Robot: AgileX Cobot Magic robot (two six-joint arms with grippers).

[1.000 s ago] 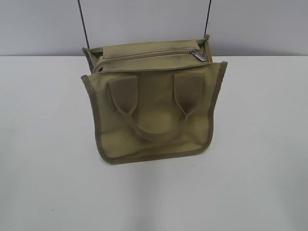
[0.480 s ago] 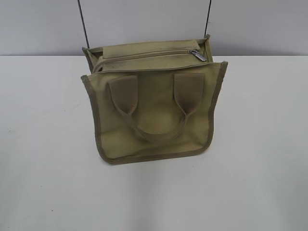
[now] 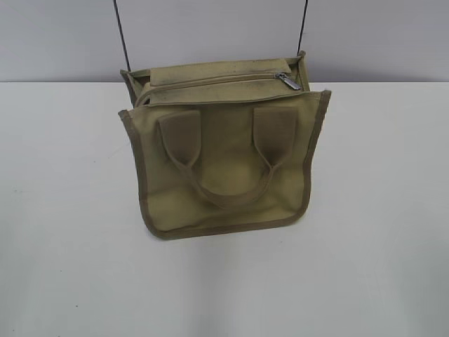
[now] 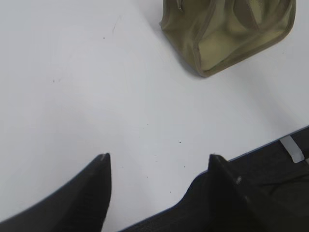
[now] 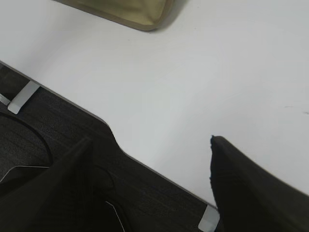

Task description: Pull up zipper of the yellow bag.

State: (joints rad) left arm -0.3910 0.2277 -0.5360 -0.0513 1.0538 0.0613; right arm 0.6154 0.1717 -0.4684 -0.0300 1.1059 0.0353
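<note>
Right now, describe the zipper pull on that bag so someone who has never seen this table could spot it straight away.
On the white table stands one khaki canvas bag, one looped handle facing the exterior camera. Along its top panel runs a zipper in matching tape. At that line's right end, near the bag's back right corner, sits the pull tab: small, silver-grey metal, the only shiny thing on the cloth.

Khaki yellow bag [image 3: 223, 165], zipper [image 3: 217, 79] atop

The yellow bag [image 3: 224, 175] is matt woven cloth; its zipper [image 3: 288, 81] pull is dull metal; the surface [image 3: 70, 246] is smooth matt white.
</note>
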